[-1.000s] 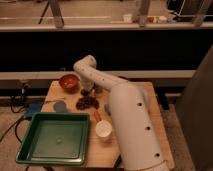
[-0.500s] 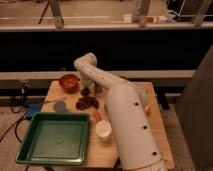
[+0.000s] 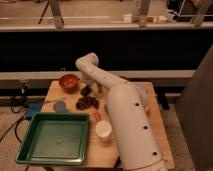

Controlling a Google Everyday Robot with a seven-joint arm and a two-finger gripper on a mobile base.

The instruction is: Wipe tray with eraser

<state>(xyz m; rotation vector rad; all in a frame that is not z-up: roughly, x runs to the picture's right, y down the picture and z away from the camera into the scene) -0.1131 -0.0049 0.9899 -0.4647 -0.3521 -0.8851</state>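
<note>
The green tray (image 3: 52,137) lies on the front left of the wooden table, with nothing in it. My white arm rises from the lower right, bends at the back of the table and comes down to the gripper (image 3: 91,89) behind the tray, near the table's middle. A small dark block, which looks like the eraser (image 3: 85,91), sits right at the gripper's end. I cannot tell whether it is held or only touched.
An orange bowl (image 3: 69,81) stands at the back left. A dark bunch of grapes (image 3: 86,103) and a grey disc (image 3: 60,106) lie just behind the tray. A white cup (image 3: 103,129) and a small orange item (image 3: 96,116) sit to the tray's right. A blue box (image 3: 34,109) and cables lie on the floor at left.
</note>
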